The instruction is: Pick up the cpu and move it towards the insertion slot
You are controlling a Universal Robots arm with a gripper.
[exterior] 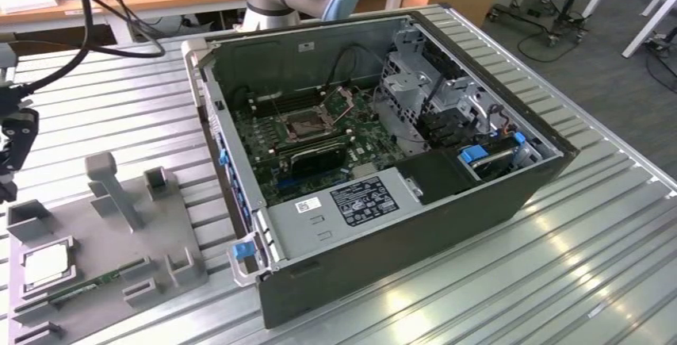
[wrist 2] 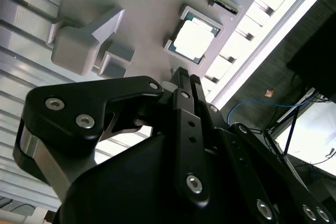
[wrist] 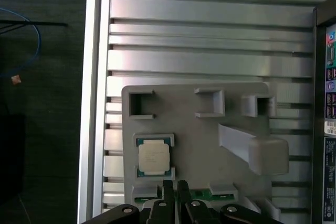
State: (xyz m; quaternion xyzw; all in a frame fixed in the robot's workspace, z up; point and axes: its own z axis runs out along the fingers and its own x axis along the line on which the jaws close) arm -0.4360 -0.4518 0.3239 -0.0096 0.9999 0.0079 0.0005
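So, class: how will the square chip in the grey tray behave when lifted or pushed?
Probably stiff: the chip has a flat metal top. Likely light, being thin. Its smooth top may be slippery. Corners on the tray probably block sliding.

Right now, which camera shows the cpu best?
The first wrist view: the cpu lies face-on, unobstructed, in its grey fixture. The second wrist view shows it angled and glare-washed beyond the gripper; it lies low at the exterior view's left.

The cpu [wrist: 154,158] looks shiny metal, its holder [wrist: 194,145] matt plastic.
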